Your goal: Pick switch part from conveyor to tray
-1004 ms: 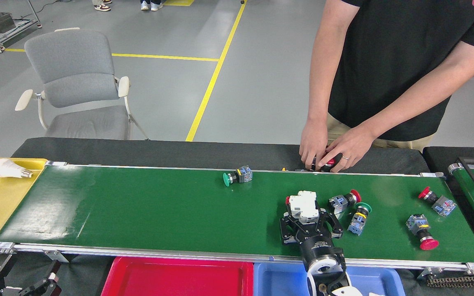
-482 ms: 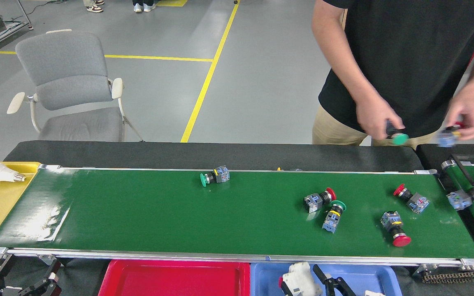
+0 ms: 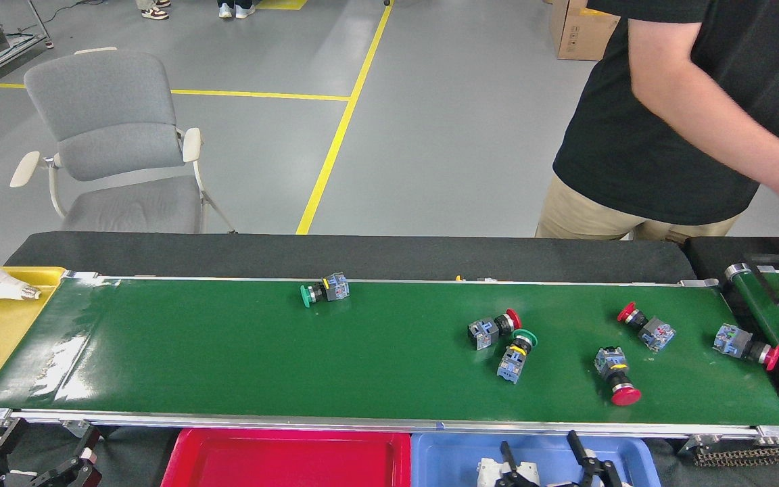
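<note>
Hovering over the blue tray (image 3: 450, 453) at the bottom edge, my right gripper (image 3: 545, 454) has its two dark fingers spread wide, with a white switch part (image 3: 506, 468) lying in the tray just below them. My left gripper (image 3: 31, 467) sits low at the bottom left corner, too dark and cut off for me to tell its state. On the conveyor (image 3: 227, 352) lie six push-button switches: a green-capped one (image 3: 324, 291) near the far rail, a red and green pair (image 3: 501, 335) touching, and three red ones further right. No writing is readable. A red tray (image 3: 288, 456) sits beside the blue one.
</note>
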Tool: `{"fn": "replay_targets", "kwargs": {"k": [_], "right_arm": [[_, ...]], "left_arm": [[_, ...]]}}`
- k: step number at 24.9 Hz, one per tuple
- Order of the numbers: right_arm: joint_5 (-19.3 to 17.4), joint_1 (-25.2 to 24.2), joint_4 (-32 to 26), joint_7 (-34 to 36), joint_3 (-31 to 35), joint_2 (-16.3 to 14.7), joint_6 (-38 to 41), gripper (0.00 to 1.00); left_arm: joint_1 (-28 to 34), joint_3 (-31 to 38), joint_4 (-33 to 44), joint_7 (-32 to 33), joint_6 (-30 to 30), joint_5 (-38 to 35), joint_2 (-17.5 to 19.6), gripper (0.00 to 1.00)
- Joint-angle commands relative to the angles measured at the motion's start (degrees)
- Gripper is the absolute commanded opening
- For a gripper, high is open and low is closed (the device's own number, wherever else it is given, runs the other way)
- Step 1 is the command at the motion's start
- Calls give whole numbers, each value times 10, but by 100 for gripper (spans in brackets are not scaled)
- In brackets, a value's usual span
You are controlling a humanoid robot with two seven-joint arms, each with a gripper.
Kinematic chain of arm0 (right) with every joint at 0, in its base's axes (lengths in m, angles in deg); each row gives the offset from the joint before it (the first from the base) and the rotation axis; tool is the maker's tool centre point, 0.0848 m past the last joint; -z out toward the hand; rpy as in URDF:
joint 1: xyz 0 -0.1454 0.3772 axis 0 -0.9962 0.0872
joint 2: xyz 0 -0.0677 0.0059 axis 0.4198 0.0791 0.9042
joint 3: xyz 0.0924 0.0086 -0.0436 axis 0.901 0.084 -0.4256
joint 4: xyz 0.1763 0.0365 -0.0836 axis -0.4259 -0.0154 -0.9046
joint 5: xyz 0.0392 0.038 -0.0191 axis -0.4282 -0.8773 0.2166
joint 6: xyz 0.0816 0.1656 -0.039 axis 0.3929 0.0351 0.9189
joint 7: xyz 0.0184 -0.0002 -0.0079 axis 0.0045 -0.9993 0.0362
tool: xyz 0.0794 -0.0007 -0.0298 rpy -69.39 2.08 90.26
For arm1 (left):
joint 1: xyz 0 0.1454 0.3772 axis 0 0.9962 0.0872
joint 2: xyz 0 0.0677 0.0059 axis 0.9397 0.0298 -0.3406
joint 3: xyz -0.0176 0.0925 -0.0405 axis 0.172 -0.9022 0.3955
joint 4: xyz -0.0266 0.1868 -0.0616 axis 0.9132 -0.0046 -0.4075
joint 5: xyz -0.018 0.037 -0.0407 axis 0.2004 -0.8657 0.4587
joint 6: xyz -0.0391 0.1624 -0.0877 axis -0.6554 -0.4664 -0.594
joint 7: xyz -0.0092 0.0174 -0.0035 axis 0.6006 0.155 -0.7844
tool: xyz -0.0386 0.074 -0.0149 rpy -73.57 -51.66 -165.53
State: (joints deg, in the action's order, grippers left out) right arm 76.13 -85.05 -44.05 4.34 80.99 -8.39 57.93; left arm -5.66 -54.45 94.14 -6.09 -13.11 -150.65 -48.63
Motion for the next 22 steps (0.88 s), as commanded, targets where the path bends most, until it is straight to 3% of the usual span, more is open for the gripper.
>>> {"fn": "replay_targets", "kwargs": {"k": [1, 6, 12, 18, 19, 21, 22], "right_arm": [[-16, 3, -7, 3, 7, -11, 5, 100], [-19, 14, -6, -5, 7, -19, 28, 100], [-20, 83, 19, -71, 8, -17, 24, 100], [-18, 154, 86, -111, 5, -10, 12, 97], [-18, 163, 99, -112, 2, -7, 6, 91], [-17, 183, 123, -112, 0, 0, 6, 50], [-17, 187, 128, -112, -6, -1, 6, 36]], "left_arm": [[-3, 1, 4, -4, 0, -1, 4, 100], [-3, -13, 4, -4, 0, -1, 4, 100], [-5, -20, 8, -3, 1, -1, 1, 100], [-7, -32, 6, -3, 1, -1, 2, 100], [-7, -33, 5, -3, 1, -1, 2, 100], [-9, -33, 5, -2, 1, -1, 2, 100], [-11, -33, 5, -2, 1, -1, 3, 100]]}}
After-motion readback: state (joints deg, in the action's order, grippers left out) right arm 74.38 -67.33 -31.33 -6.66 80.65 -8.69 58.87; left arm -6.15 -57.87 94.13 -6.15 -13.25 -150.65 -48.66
